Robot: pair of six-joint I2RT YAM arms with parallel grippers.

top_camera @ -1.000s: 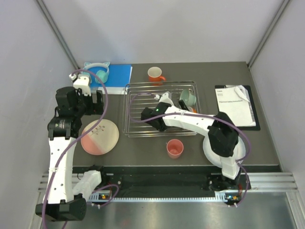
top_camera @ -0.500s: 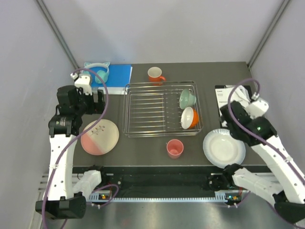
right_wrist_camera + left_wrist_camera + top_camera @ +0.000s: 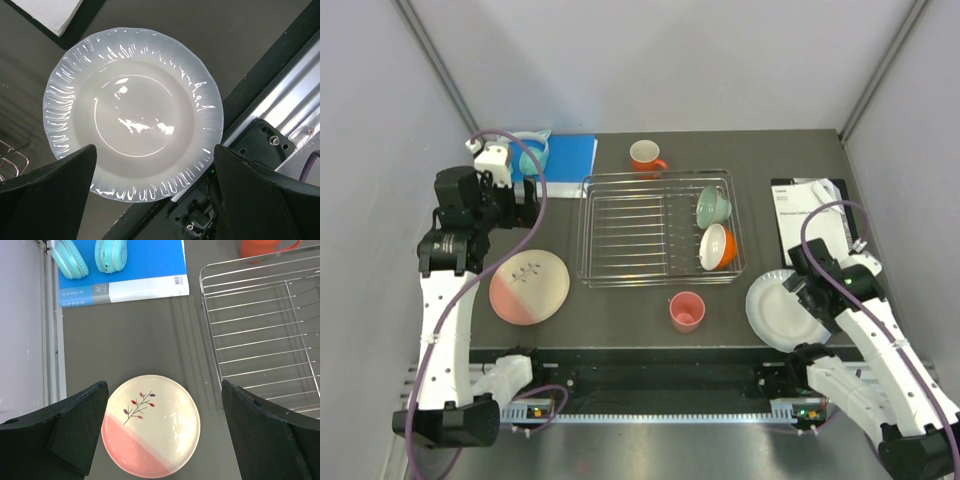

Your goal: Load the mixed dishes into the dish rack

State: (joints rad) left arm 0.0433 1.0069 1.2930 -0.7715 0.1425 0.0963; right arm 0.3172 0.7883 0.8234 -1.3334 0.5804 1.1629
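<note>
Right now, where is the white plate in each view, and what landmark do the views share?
Top external: white plate, lower right.
Left wrist: not in it.
Right wrist: white plate fills the centre.
Shared landmark: dish rack, at the right in the left wrist view, only a corner at the right wrist view's left edge.

The dark grey table [image 3: 620,310] is carrying a rectangular silver wire dish rack [image 3: 630,230] at its middle. An orange handled mug [image 3: 645,156] is standing just behind the rack, and a pink cup [image 3: 687,311] is sitting upright just in front of it. A pink-and-cream sprig plate [image 3: 529,287] is lying at the near left, a white plate [image 3: 780,312] at the near right. A blue folder [image 3: 570,155] is lying at the far left, a black clipboard with white paper [image 3: 815,222] to the right of the rack.
</note>
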